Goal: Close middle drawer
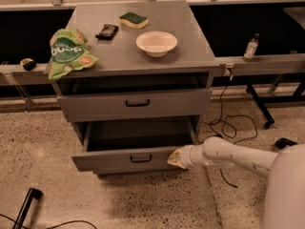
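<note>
The middle drawer is partly pulled out of the grey cabinet. Its grey tray is bare inside, and its low front panel has a small black bar handle at centre. My gripper, at the end of the white arm reaching in from the right, is against the right end of that front panel. The taller-fronted drawer above is partly open.
On the cabinet top lie a green snack bag, a black packet, a green sponge and a white bowl. A bottle stands on the right rail. Cables lie on the floor to the right and a black pole at lower left.
</note>
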